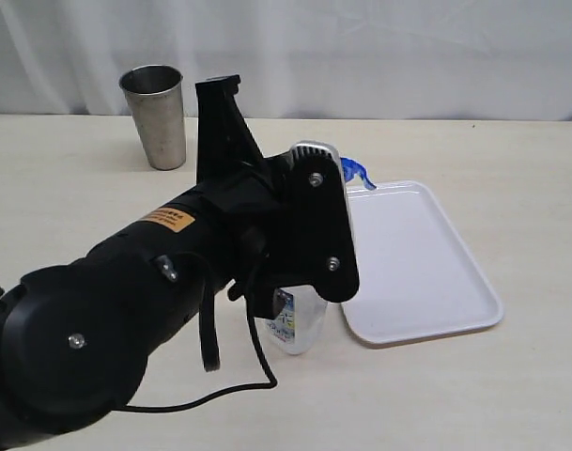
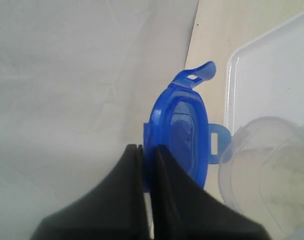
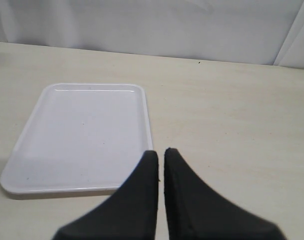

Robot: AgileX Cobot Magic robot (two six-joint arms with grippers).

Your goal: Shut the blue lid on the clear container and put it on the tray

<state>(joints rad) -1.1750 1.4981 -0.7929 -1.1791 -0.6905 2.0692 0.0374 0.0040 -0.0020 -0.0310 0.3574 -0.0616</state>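
Blue lid [image 2: 179, 135] pinched by left gripper [image 2: 146, 149] — beside clear container [image 2: 251, 135]; right gripper [image 3: 160, 159] pressed together.

In the exterior view the left arm [image 1: 173, 272] covers most of the clear container [image 1: 302, 329]; only its base shows, the label [image 1: 284, 324] print too small to read. Only a sliver of the blue lid [image 1: 358, 172] shows, at the tray's [image 1: 426, 272] eleven o'clock. The left wrist view shows the container blurred and cut off.
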